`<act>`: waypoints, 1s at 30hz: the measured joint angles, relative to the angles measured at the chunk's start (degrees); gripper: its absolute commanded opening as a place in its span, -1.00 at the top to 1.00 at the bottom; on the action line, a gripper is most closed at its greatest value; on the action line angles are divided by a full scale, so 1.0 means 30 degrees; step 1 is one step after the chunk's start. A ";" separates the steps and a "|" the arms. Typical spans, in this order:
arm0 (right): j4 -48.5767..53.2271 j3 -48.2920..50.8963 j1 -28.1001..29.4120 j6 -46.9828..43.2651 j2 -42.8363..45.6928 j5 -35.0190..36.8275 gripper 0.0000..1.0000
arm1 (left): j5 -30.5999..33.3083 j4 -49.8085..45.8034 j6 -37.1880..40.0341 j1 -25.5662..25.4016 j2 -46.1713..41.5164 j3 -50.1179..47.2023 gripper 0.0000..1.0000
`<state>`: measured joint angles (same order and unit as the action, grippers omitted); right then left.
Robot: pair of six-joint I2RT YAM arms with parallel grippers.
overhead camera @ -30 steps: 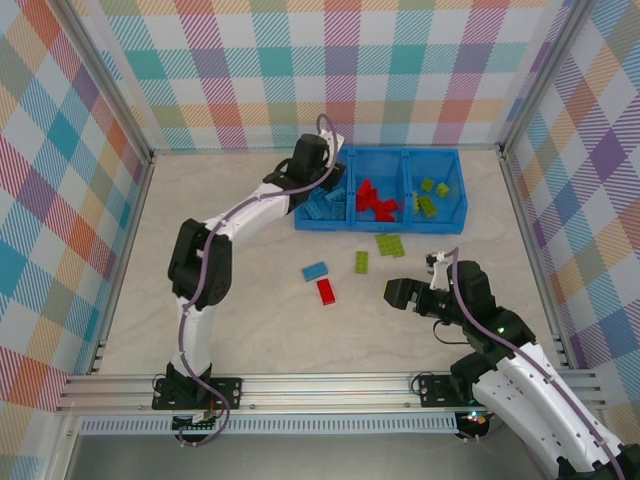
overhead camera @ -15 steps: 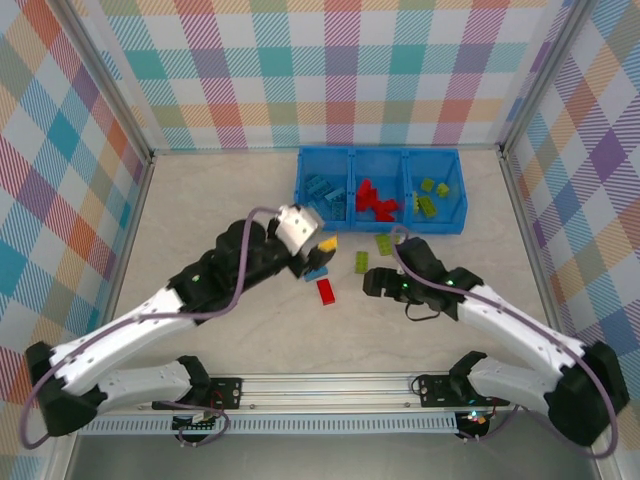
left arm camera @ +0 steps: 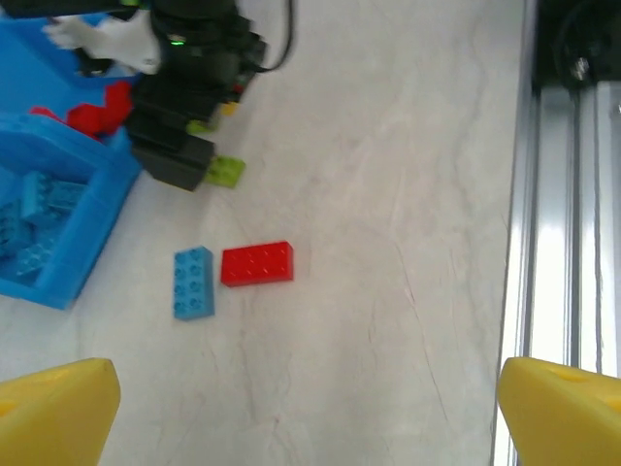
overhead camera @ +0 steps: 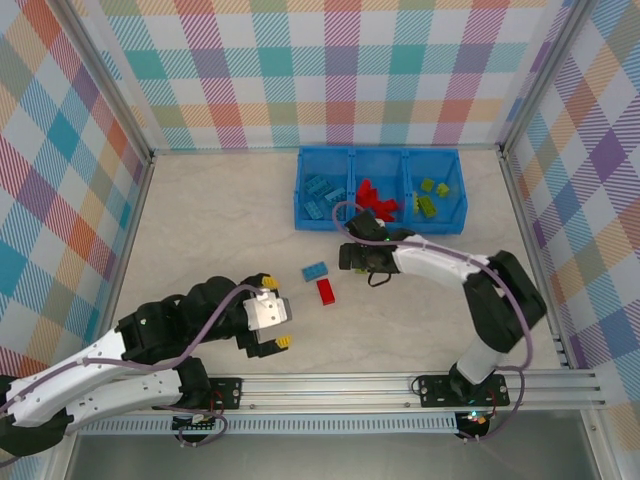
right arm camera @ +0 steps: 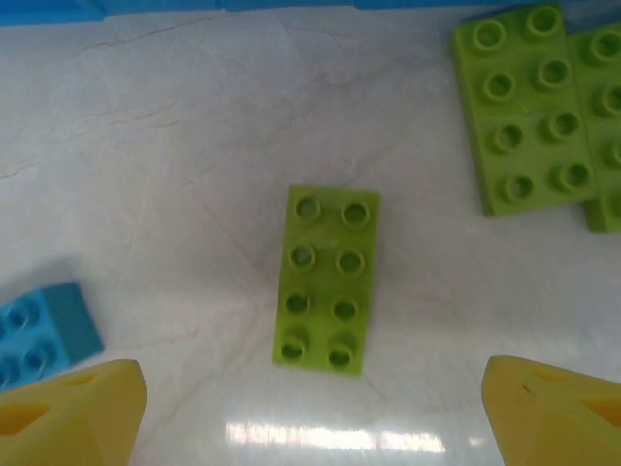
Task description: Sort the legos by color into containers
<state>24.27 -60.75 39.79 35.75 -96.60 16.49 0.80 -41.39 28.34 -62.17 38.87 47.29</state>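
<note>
Green lego (right arm camera: 327, 280) beneath open right gripper (right arm camera: 310, 413) now moved forward, left gripper (left arm camera: 309, 413) withdrawn, jaws spread wide

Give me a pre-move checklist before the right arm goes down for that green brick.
1. Right pincer open: ok.
2. Green brick centred between its fingers, short side across: ok.
3. Neighbouring green bricks apart from it: ok.
4. Height above the brick: a few centimetres.
5. Left pincer open, empty, away from the tray: ok.
6. Room in the tray's right compartment, where the green ones lie: ok.
</note>
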 measured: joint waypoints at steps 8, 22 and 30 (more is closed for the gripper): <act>0.0087 -0.0925 0.0000 -0.0211 -0.2849 0.0809 -0.24 | -0.0845 -0.0321 0.0882 0.0000 0.1246 -0.0503 -1.00; -0.1545 0.0539 -0.0007 0.0000 -0.2055 0.0918 0.36 | -0.1552 -0.0372 0.1086 0.0000 0.1180 -0.0867 -1.00; -0.1413 0.2535 -0.0117 -0.0175 0.3402 0.0874 0.42 | -0.1836 0.0342 0.0976 0.0000 -0.0138 -0.1217 -1.00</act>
<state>20.03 -53.15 39.44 35.22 -86.39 19.11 -4.71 -40.36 31.27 -62.17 38.46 43.64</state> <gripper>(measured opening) 0.310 0.997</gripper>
